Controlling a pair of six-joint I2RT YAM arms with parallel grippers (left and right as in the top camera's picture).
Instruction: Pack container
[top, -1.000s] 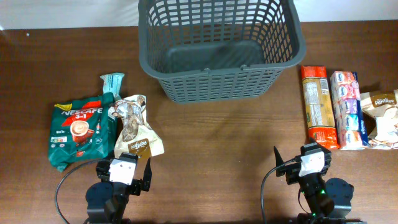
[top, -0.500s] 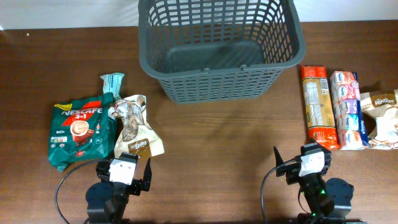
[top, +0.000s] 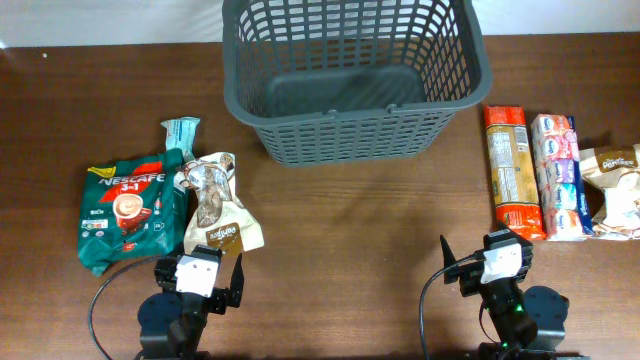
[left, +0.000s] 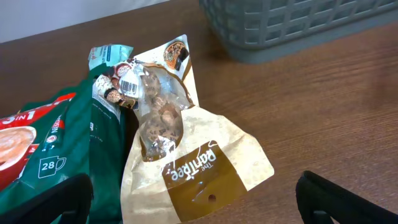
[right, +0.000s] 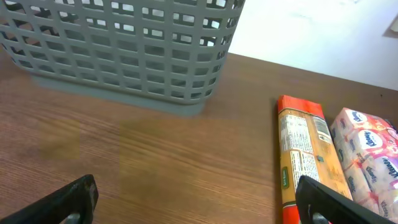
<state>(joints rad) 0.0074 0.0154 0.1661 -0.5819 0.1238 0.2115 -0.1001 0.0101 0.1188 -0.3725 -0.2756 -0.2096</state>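
The dark grey lattice basket (top: 440, 110) stands empty at the back centre of the table; it also shows in the left wrist view (left: 298, 25) and the right wrist view (right: 124, 56). My left gripper (top: 198, 272) is open and empty at the front left, just in front of a beige cookie pouch (left: 180, 162) and a green Nescafe bag (left: 43, 149). My right gripper (top: 492, 262) is open and empty at the front right, left of an orange packet (right: 303, 155).
A small teal sachet (top: 181, 130) lies behind the cookie pouch (top: 215, 205) and Nescafe bag (top: 128, 208). At the right lie the orange packet (top: 512, 170), a pink and white tissue pack (top: 557, 175) and a beige pouch (top: 618, 190) near the table's right edge.
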